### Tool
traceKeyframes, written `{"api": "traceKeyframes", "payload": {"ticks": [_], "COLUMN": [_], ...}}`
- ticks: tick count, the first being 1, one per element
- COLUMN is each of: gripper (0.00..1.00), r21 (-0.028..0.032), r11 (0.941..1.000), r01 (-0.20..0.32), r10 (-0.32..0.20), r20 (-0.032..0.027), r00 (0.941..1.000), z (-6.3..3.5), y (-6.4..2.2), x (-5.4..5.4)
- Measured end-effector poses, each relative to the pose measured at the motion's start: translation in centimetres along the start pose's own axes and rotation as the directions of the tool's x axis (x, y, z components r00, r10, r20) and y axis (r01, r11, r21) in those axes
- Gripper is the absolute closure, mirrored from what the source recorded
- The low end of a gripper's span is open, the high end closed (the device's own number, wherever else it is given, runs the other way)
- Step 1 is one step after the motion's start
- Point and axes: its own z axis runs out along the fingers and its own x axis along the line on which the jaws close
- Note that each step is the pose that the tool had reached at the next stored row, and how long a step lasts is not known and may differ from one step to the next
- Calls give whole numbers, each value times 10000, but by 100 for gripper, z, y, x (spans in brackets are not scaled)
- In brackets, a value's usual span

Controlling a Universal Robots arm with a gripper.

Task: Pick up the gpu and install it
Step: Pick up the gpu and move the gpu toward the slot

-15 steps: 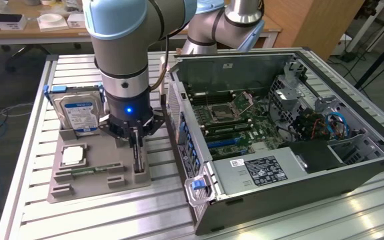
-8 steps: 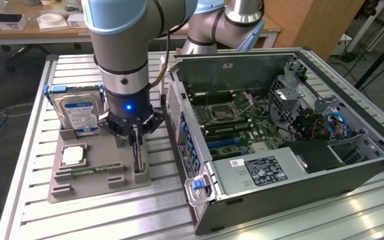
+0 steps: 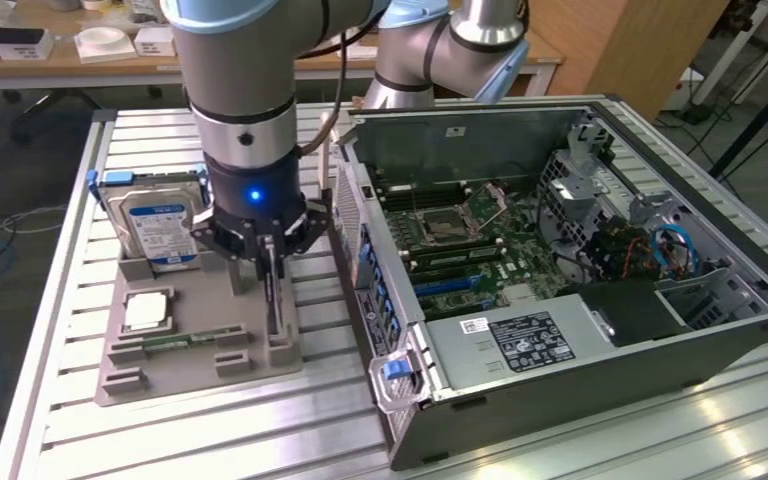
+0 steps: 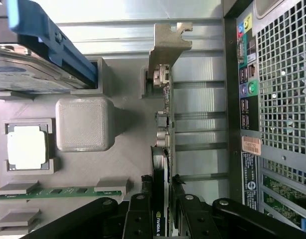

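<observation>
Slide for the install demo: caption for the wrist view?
Wrist view: claw closed on the GPU, standing on edge in the grey parts tray beside the PC case's rear panel.

The gripper (image 3: 269, 262) reaches straight down over a grey holder tray (image 3: 157, 378), pinched on the top edge of the gpu (image 3: 275, 305) — a thin black card standing on edge in the tray. A hard drive (image 3: 157, 228) stands upright at the tray's far end; a CPU (image 3: 148, 311) and memory stick (image 3: 177, 341) lie flat. At the exterior view's right sits the open computer case (image 3: 704, 330).
</observation>
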Motion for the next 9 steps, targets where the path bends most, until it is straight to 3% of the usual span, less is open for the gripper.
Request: {"api": "traceKeyframes", "payload": {"ticks": [9], "gripper": [74], "r21": [0], "r11": [10000], "r01": [0], "r10": [0], "r20": [0], "r00": [10000], "z": [-283], "y": [15], "x": [-6]}}
